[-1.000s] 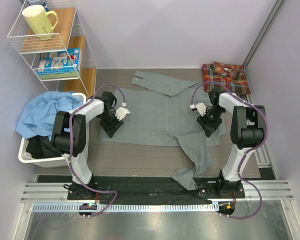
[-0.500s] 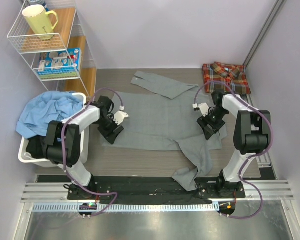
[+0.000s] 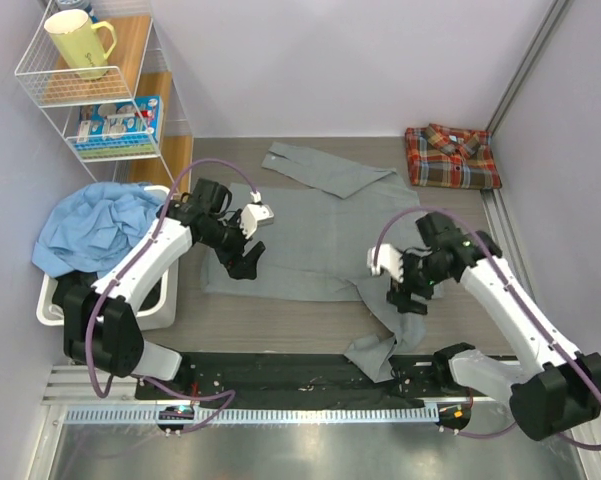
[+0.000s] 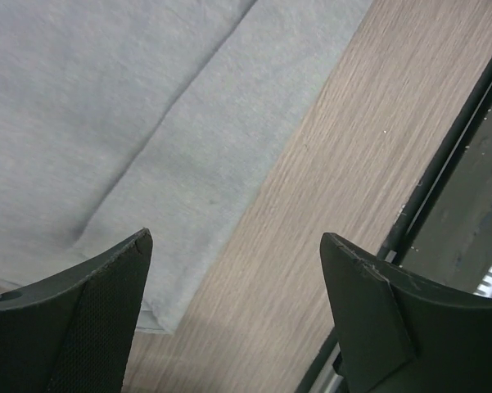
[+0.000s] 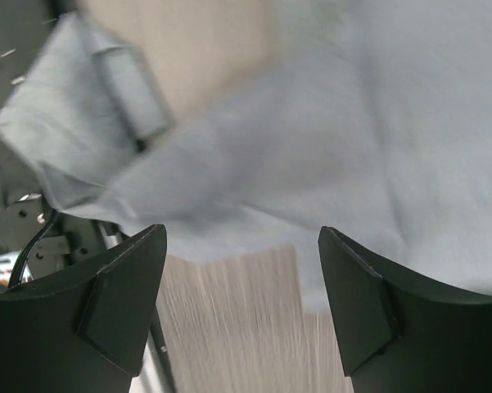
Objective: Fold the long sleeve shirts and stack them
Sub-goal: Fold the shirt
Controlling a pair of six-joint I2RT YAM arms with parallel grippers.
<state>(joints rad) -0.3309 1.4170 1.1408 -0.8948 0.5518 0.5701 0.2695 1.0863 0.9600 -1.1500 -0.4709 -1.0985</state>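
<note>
Left jaws wide apart, empty, over grey shirt (image 3: 320,235) at its near hem. Right jaws likewise parted, holding nothing, above its trailing sleeve (image 3: 385,345). Grey shirt lies spread on counter (image 3: 280,320), unfolded. Plaid shirt (image 3: 452,155) folded, far right corner. Roughly halfway: grey wants folding, stacking.

the left arm (image 3: 145,262) and right arm (image 3: 510,300) had white shells with black joints, and a purple cable (image 3: 215,165) looped along each. the left gripper (image 4: 236,236) and right gripper (image 5: 241,231) had dark, wedge-shaped fingers.
</note>
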